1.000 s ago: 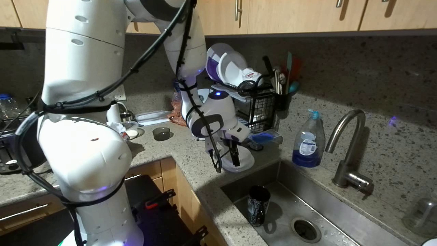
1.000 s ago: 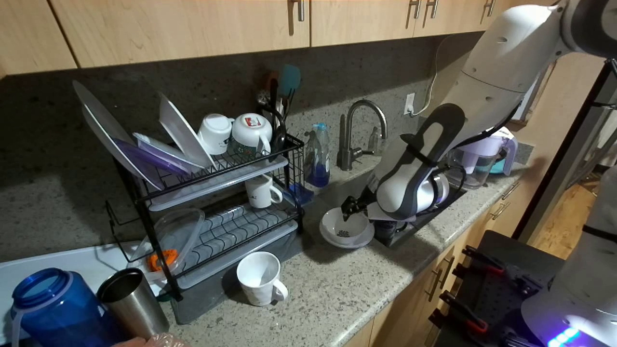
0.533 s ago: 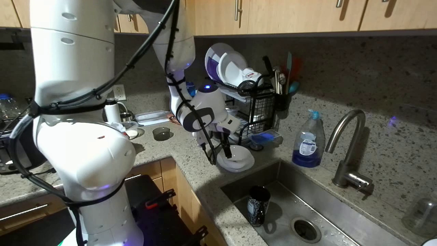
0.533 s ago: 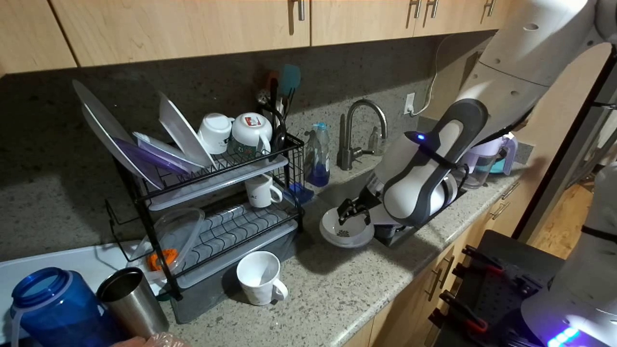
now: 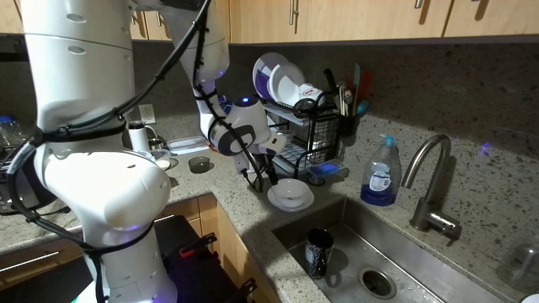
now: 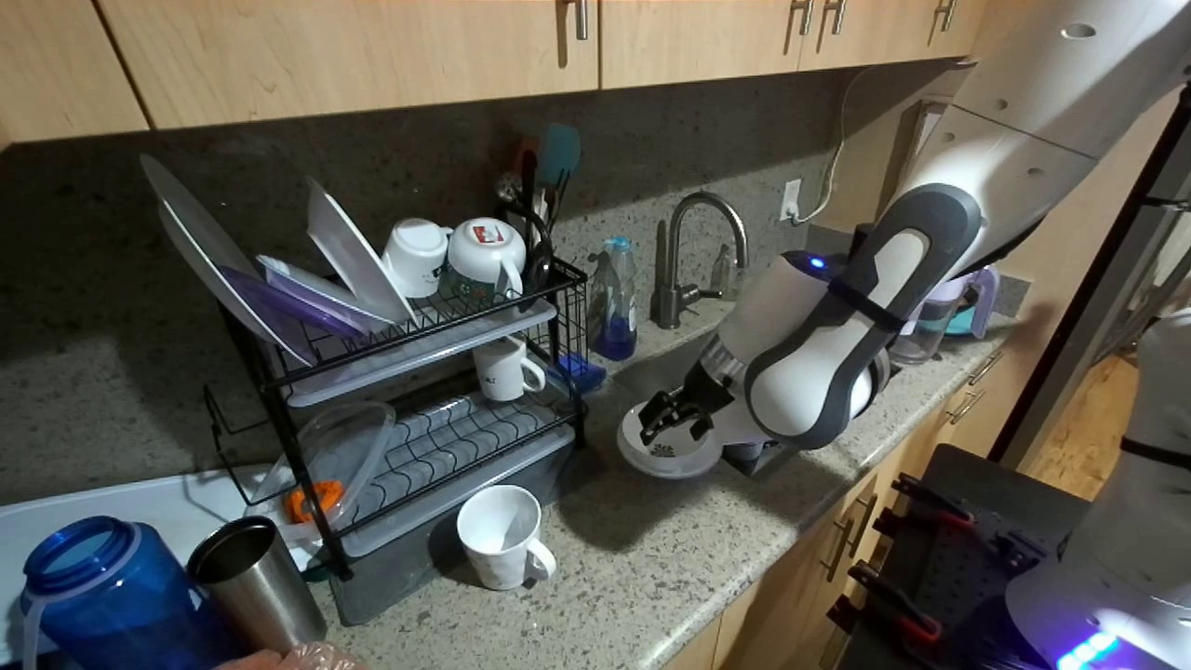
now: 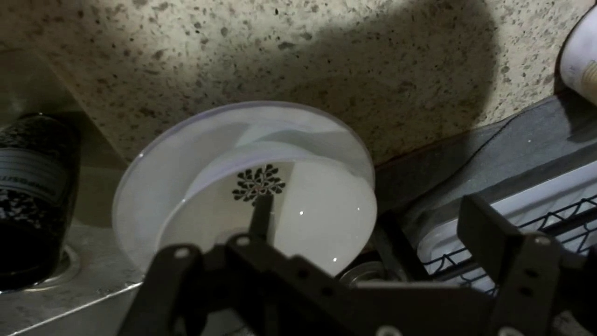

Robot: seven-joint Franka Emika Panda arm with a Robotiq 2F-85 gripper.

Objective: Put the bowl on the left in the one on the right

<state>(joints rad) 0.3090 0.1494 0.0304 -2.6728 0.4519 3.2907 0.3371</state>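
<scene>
Jaws, one pair, in an exterior view: above the edge of the outer bowl (image 5: 308,203), landmark for all places here, on its side away from the sink (image 5: 362,252); inner bowl (image 5: 291,189) seated inside that landmark, which stands on the surface (image 5: 236,200); contact with the rim unclear

Same items, in an exterior view: jaws parted, nothing held; inner bowl below them; dish rack (image 6: 447,442) just beside the outer bowl, white mug (image 6: 501,544) apart from it

Same items, wrist view: jaws wide apart, one over the inner bowl's hollow, its fellow past the outer bowl's rim on the dish rack side; inner bowl lies under and sinkward of the pair's middle; speckled mug (image 7: 37,196) on the outer bowl's opposite side, in the sink; inner bowl round, no long axis, mouth up, dark motif (image 7: 259,183) on its floor; seemingly off centre within the outer bowl, toward the dish rack; tilt not to be told

Judgement: placing looks done; what remains is probably withdrawal, best straight up first, since a sideways sweep could catch the inner bowl's rim
</scene>
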